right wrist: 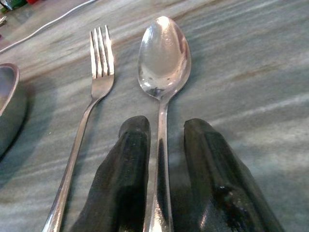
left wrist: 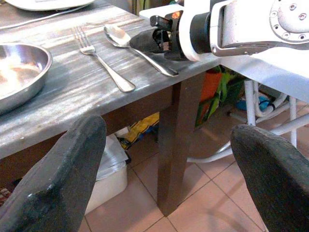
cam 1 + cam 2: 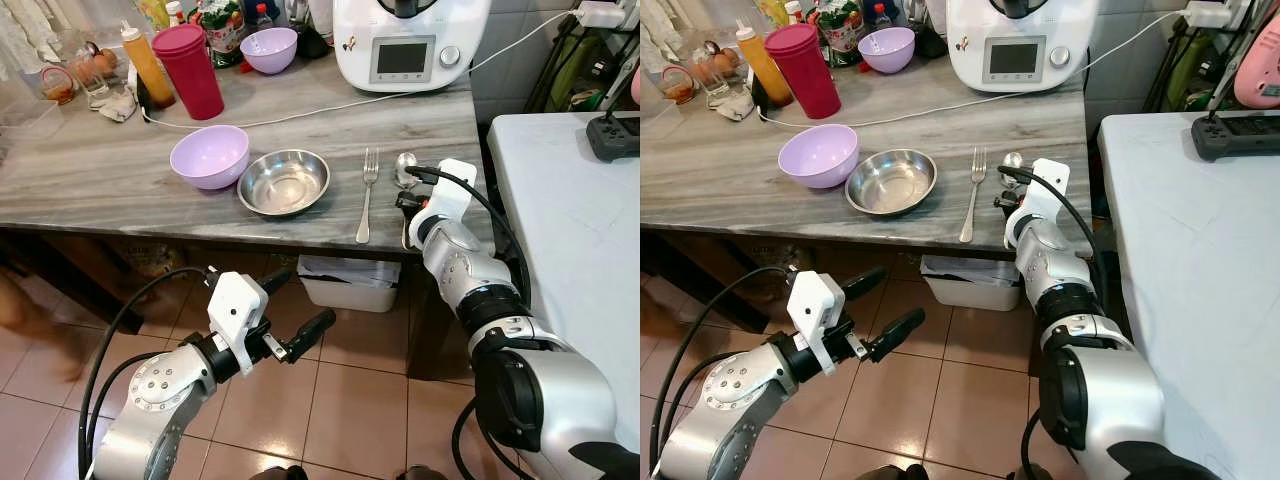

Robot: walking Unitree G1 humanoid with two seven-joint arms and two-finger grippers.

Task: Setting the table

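Note:
A steel spoon (image 1: 164, 53) lies on the grey wooden table (image 3: 100, 180) near its right front corner. A fork (image 3: 367, 195) lies parallel, just to its left. My right gripper (image 1: 164, 125) rests low on the table, open around the spoon's handle, one black finger on each side. Left of the fork stand an empty steel bowl (image 3: 284, 182) and a lilac bowl (image 3: 209, 156). My left gripper (image 3: 305, 300) hangs open and empty in front of the table's front edge, over the tiled floor.
At the back of the table stand a white kitchen machine (image 3: 405, 40), a red tumbler (image 3: 192, 70), a sauce bottle (image 3: 148, 65) and a second lilac bowl (image 3: 268, 48). A white cable (image 3: 300, 108) crosses the table. A white table (image 3: 580, 230) adjoins on the right. A white box (image 3: 350, 280) sits under the table.

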